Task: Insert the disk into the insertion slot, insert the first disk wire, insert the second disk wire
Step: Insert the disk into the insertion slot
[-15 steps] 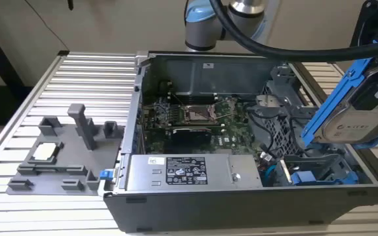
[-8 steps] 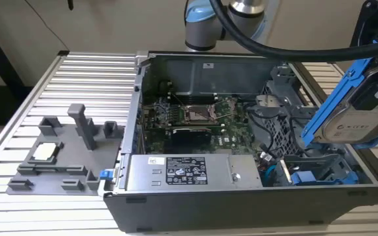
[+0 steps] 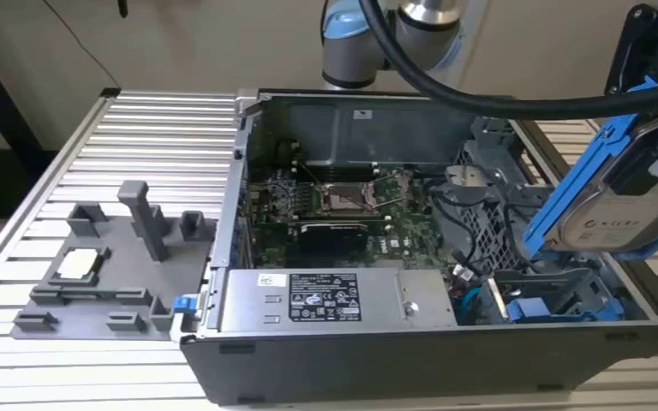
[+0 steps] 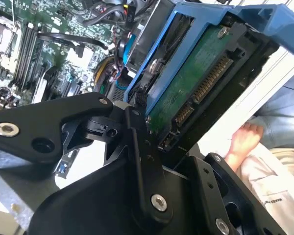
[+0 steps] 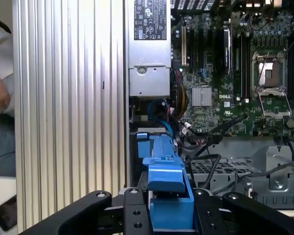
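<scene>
I see a ribbed metal table [image 3: 134, 137] carrying an open computer case [image 3: 421, 364]. My gripper [image 5: 169, 213] clamps the disk [image 3: 632, 214] between its jaws, tilted above the insertion slot [image 3: 552, 282].

The disk [image 3: 620, 201], clamped in the matt black pincer [image 5: 166, 203], shows a smooth silver-grey metal body, a pale paper label and a glossy bright blue plastic carrier frame. Below the pincer, the insertion slot [image 3: 558, 291] is dull grey perforated sheet metal with blue plastic fittings; the tabletop [image 3: 134, 128] is ribbed, satin-bright metal.
</scene>
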